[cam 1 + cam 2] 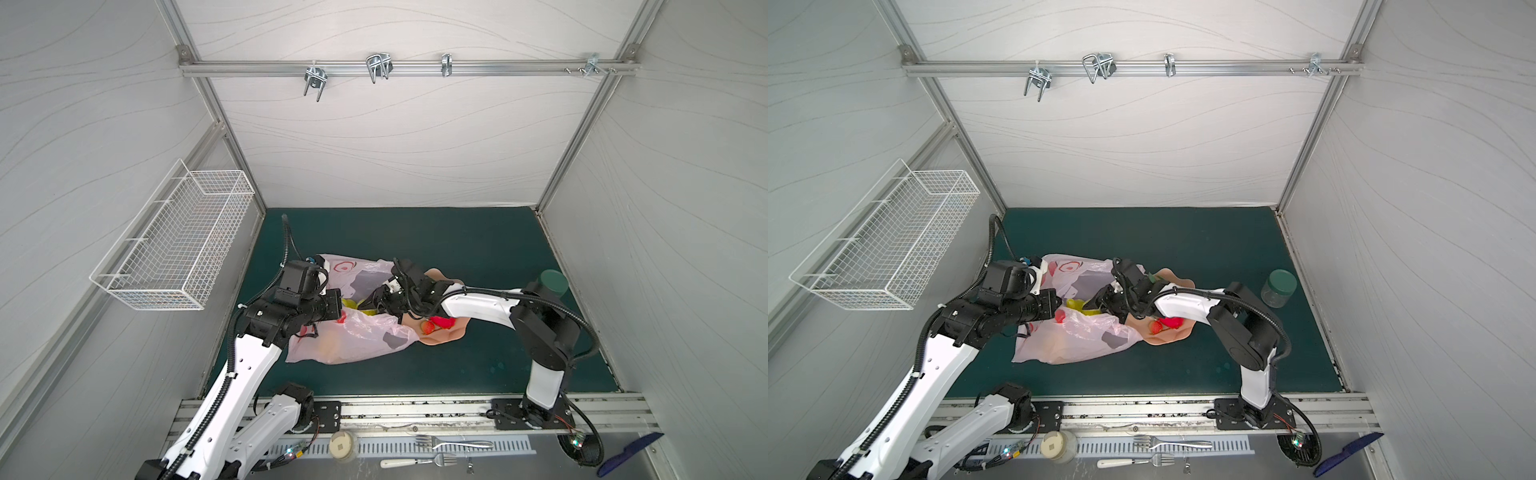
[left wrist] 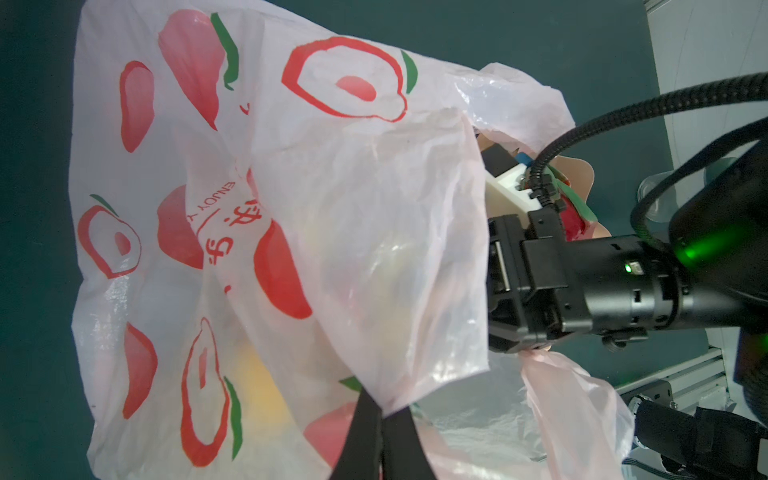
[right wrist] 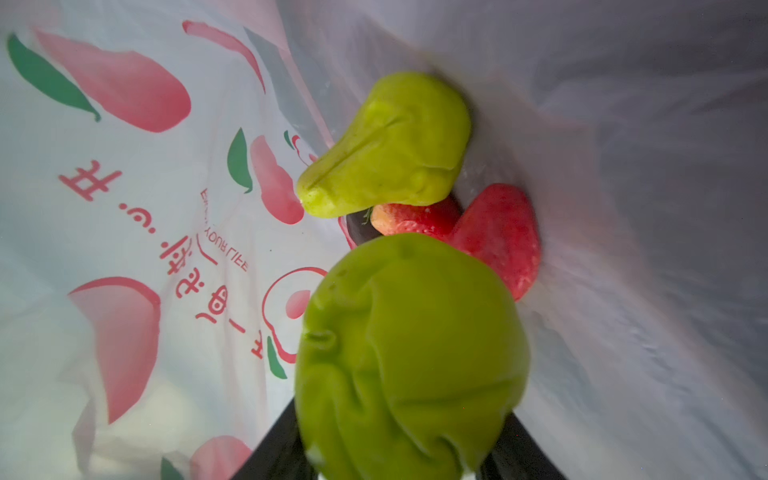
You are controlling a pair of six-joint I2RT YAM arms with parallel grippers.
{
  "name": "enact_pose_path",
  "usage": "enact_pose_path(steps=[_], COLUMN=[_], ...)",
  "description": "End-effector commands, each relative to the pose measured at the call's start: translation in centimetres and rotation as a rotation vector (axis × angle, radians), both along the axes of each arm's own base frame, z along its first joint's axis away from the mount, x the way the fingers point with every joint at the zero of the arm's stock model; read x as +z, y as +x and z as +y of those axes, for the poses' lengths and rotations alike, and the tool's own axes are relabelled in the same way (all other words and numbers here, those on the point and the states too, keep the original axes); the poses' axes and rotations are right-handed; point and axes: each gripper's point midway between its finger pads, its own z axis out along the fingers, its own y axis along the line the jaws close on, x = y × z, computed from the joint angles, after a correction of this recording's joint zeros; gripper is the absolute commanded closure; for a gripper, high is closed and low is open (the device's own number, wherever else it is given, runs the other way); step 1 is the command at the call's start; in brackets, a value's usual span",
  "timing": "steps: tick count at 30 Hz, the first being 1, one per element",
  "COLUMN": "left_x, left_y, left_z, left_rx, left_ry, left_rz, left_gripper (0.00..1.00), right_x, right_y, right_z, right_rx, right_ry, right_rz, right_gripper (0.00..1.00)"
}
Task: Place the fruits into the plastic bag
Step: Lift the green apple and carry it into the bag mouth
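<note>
Translucent pale pink plastic bag [image 1: 357, 338], crumpled.

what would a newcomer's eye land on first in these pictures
The pale pink plastic bag printed with red fruit lies on the dark green mat, its rim pinched by the left gripper. Inside it, the right gripper holds a green apple close to a green pear and red strawberries. Beside the bag, a peach bowl holds a bright dragon fruit.
</note>
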Motion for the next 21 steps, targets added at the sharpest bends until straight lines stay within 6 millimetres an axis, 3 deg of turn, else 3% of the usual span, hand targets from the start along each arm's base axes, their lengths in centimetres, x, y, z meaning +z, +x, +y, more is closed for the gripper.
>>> enact_pose_path(steps=[1,12,18,21], left_x=[2.5,2.4,2.4,2.3], left_y=[1.1,1.3,1.3,1.3], left_z=[-0.5,-0.6,-0.6,-0.5], left_rx=[-0.001,0.001,0.002,0.003], left_ry=[-0.035,-0.036,-0.035,-0.031], left_rz=[-0.074,-0.077,-0.076,-0.076], left_gripper=[1.00,1.00,1.00,1.00], right_x=[1.1,0.6,-0.3,-0.4], right_y=[-1.2,-3.8,-4.8,-5.2], right_z=[2.5,6.4,7.1,7.4], right_rx=[0.025,0.104,0.146,0.171], right_ry=[0.055,0.068,0.025,0.029], right_rz=[0.050,0.110,0.133,0.145], right_gripper=[0.65,0.60,0.52,0.41])
